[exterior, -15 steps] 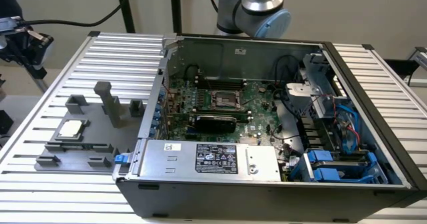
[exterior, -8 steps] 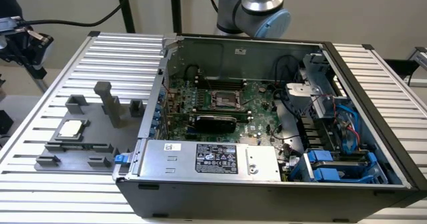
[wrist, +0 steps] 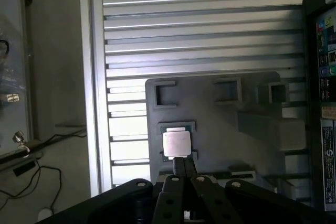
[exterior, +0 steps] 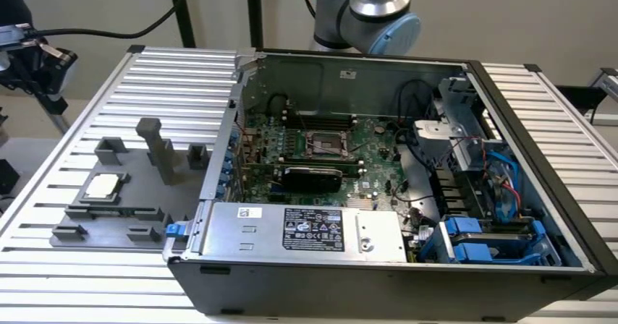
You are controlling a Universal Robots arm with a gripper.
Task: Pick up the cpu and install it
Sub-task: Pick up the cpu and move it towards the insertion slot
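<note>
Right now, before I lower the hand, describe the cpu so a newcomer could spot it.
Start at the open computer case; on the exterior view's left of it a dark grey fixture plate lies on the slatted table. The cpu sits in a shallow frame on that plate. It is the one flat, silvery-white square among grey plastic blocks.

Robot arm cut off by top edge, cpu edge behind claw, label text unreadable
</note>
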